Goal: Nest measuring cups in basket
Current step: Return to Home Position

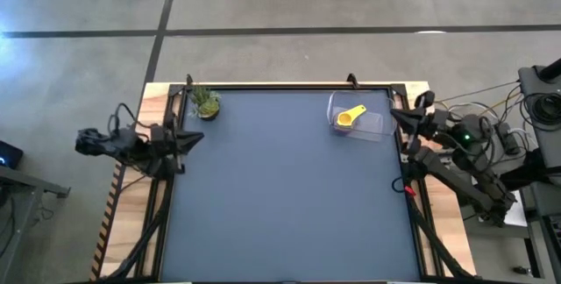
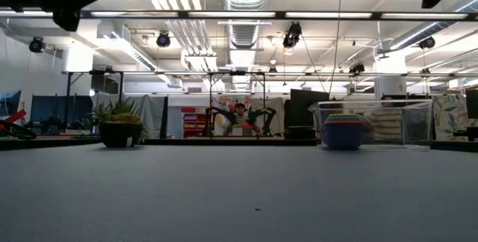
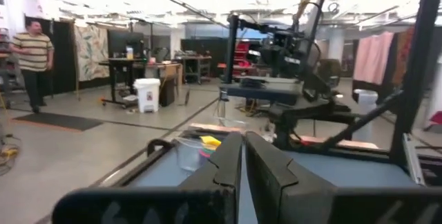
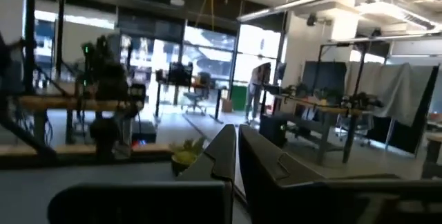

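Note:
The clear basket (image 1: 368, 124) stands near the table's far right corner. A stack of nested measuring cups (image 2: 344, 131) sits inside it: a blue cup outermost, with purple, red and green rims showing above it. From above, the yellow cup (image 1: 349, 117) lies on top with its handle pointing to the far right. The basket (image 3: 188, 152) also shows in the left wrist view. My left gripper (image 1: 195, 136) (image 3: 243, 144) hovers shut at the table's left edge. My right gripper (image 1: 396, 116) (image 4: 237, 137) hovers shut at the right edge, just right of the basket. Neither touches anything.
A small potted plant (image 1: 206, 102) (image 2: 119, 127) stands at the far left corner. A black frame (image 1: 289, 88) borders the blue table top. A person (image 3: 31, 54) stands far off in the room.

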You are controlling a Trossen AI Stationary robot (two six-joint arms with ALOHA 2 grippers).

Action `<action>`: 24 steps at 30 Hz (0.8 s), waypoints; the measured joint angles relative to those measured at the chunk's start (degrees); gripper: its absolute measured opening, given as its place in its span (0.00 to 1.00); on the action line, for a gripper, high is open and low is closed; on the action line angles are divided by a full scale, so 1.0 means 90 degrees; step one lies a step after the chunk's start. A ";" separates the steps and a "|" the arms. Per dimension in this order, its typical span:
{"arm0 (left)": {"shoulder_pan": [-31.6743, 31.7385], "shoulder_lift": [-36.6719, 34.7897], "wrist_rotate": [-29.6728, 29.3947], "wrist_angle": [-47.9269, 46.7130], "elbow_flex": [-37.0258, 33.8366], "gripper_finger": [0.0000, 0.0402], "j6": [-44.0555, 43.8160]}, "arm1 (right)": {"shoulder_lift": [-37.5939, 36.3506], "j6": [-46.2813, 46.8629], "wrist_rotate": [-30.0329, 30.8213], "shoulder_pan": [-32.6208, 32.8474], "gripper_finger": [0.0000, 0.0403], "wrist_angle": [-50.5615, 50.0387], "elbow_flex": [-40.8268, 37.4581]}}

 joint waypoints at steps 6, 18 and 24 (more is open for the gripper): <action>0.0005 0.0000 0.0211 0.0837 -0.0810 0.01 -0.0100 | -0.0215 0.0416 -0.0042 0.0000 0.02 0.0019 -0.0445; 0.0012 0.0000 0.0220 0.1988 -0.1811 0.01 -0.0128 | -0.0203 0.0660 -0.0048 0.0002 0.02 0.1134 -0.1714; 0.0012 -0.0001 0.0218 0.1961 -0.1815 0.01 -0.0254 | -0.0207 0.0744 -0.0047 0.0002 0.02 0.1898 -0.2335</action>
